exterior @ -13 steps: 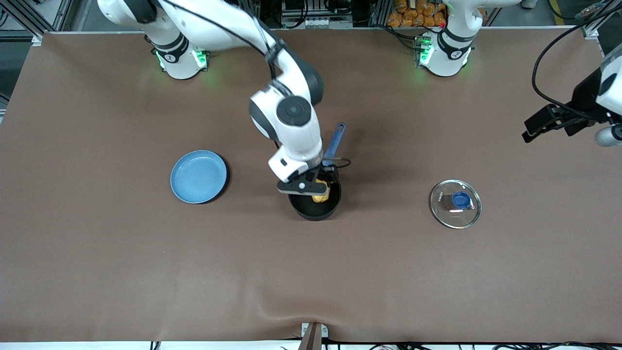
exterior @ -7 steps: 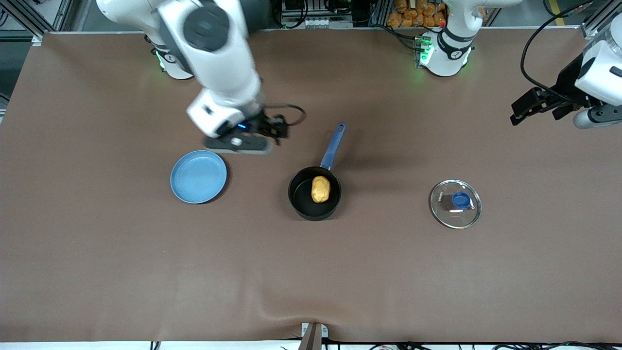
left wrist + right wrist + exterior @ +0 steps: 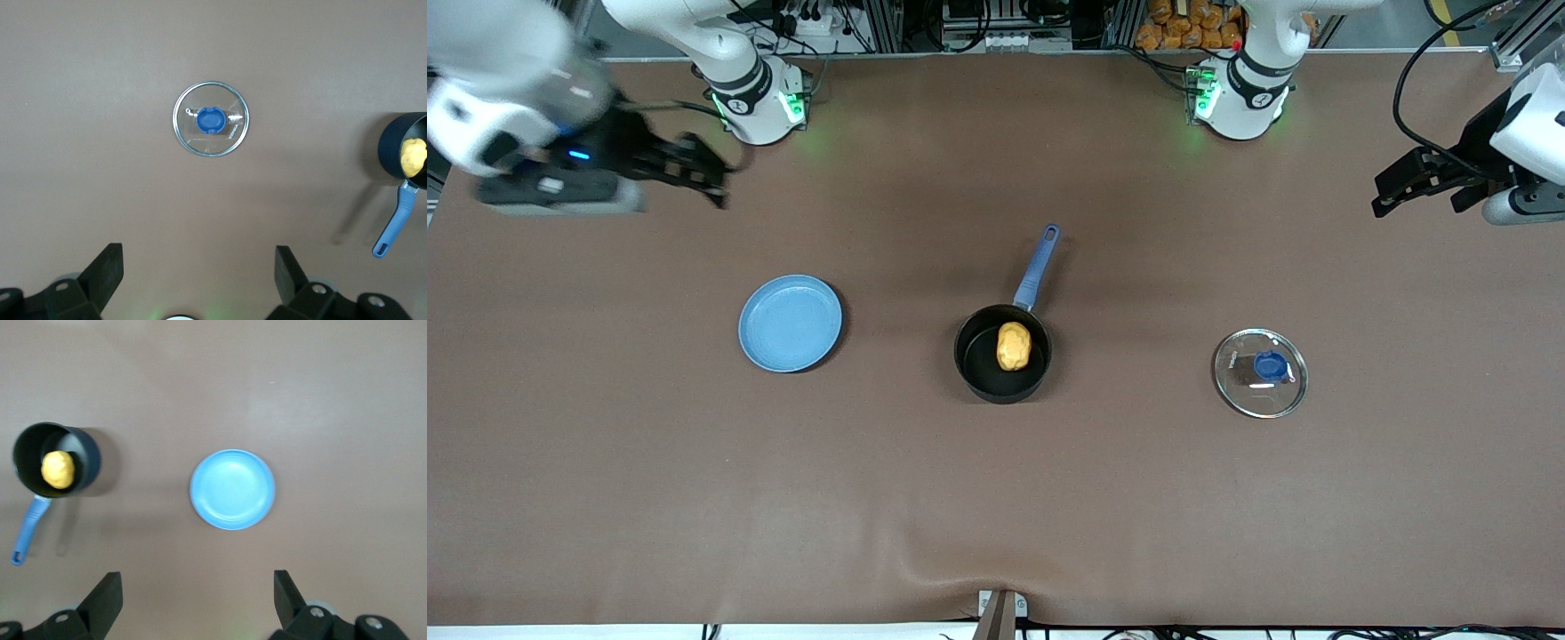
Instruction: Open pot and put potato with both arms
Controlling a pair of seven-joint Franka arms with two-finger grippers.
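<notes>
The black pot [image 3: 1002, 364] stands uncovered at the table's middle, its slate-blue handle [image 3: 1036, 265] pointing toward the robots' bases. The yellow-orange potato [image 3: 1014, 346] lies inside it. Pot and potato also show in the left wrist view [image 3: 405, 153] and the right wrist view [image 3: 56, 459]. My right gripper [image 3: 707, 173] is open and empty, raised over the table near the right arm's base. My left gripper [image 3: 1392, 197] is open and empty, raised over the left arm's end of the table.
The glass lid [image 3: 1260, 372] with a blue knob lies flat on the table toward the left arm's end. A round blue plate [image 3: 791, 323] sits toward the right arm's end. A small bracket [image 3: 1000, 612] sits at the table's near edge.
My right gripper let go of the potato in the pot, rose and swung back toward the right arm's base. The left arm shifted slightly.
</notes>
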